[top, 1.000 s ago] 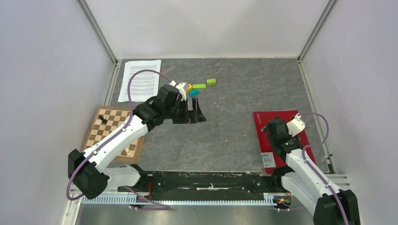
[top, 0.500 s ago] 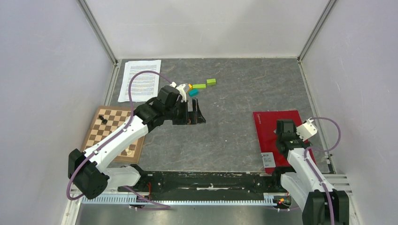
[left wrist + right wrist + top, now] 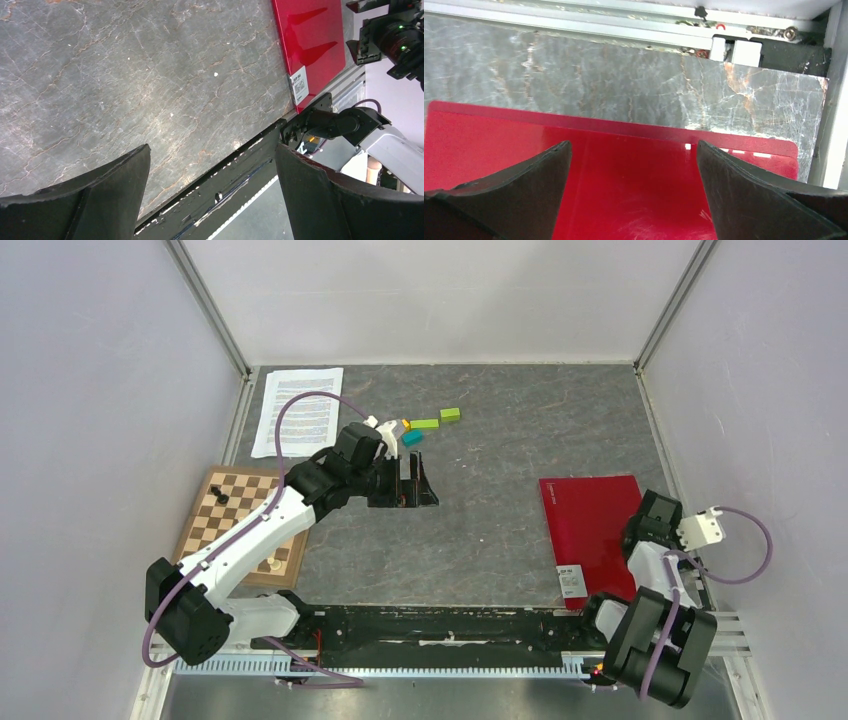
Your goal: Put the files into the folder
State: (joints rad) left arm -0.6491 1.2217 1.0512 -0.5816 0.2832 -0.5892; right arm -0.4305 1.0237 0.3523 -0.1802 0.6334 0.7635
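The files (image 3: 297, 424), white printed sheets, lie flat at the table's far left corner. The folder (image 3: 588, 530) is a closed red binder at the near right, with a white label (image 3: 571, 582) by its near edge. My left gripper (image 3: 415, 490) hovers mid-table, open and empty, well right of the files; its view shows bare table, the folder (image 3: 310, 45) and its wide-apart gripper (image 3: 212, 150). My right gripper (image 3: 634, 147) is open and empty over the folder (image 3: 624, 175) near its right edge, where the right arm (image 3: 655, 530) is folded back.
A wooden chessboard (image 3: 240, 525) with a few pieces lies at the near left. Green, teal and orange blocks (image 3: 425, 425) sit beyond the left gripper. Enclosure walls and a metal frame (image 3: 574, 15) bound the table; the arm bases stand at the near edge.
My right arm has drawn back to the right, from over the folder's middle to its right edge, uncovering most of the cover. The left arm has barely moved.
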